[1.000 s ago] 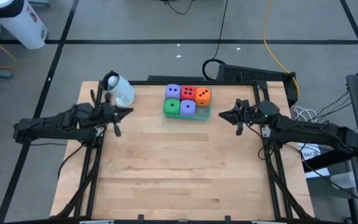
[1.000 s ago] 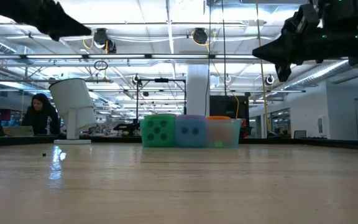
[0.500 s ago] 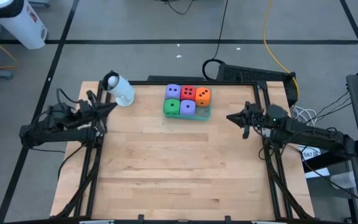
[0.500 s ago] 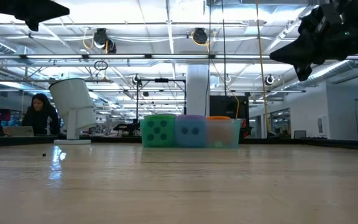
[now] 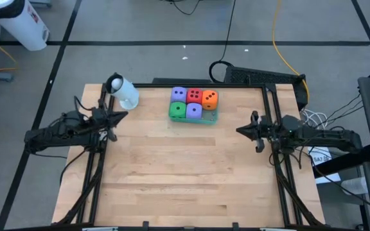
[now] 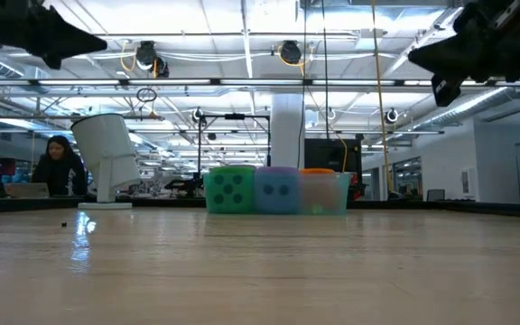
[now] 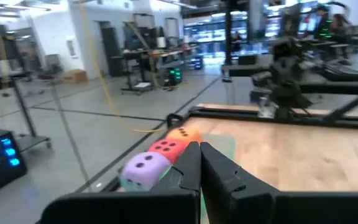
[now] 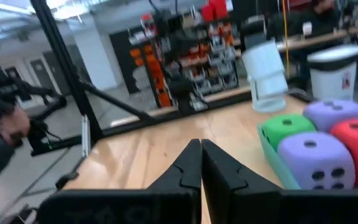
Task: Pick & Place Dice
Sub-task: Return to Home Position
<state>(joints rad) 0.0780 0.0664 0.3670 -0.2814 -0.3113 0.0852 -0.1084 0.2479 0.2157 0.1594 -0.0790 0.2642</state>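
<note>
Five dice sit packed in a translucent green tray (image 5: 205,119) at the table's far middle: purple (image 5: 179,94), red (image 5: 194,96) and orange (image 5: 210,99) behind, green (image 5: 177,110) and purple (image 5: 193,111) in front. The low view shows the green die (image 6: 231,190) and a purple die (image 6: 277,190) resting on the tray floor. My left gripper (image 5: 124,115) hangs shut above the table's left edge, well left of the tray. My right gripper (image 5: 239,131) hangs shut near the right edge. Both point level toward the table's middle and hold nothing.
A white cylinder on a small stand (image 5: 124,92) stands at the far left corner, just beyond my left gripper. Bare wooden tabletop (image 5: 185,167) spreads between the arms and toward the near edge. A person sits far behind the table (image 6: 57,167).
Both grippers have stayed shut and drawn back from the table's middle. My left gripper has pulled toward the left edge. My right gripper has pulled toward the right edge and swung a little toward the near edge. The dice and tray have not moved.
</note>
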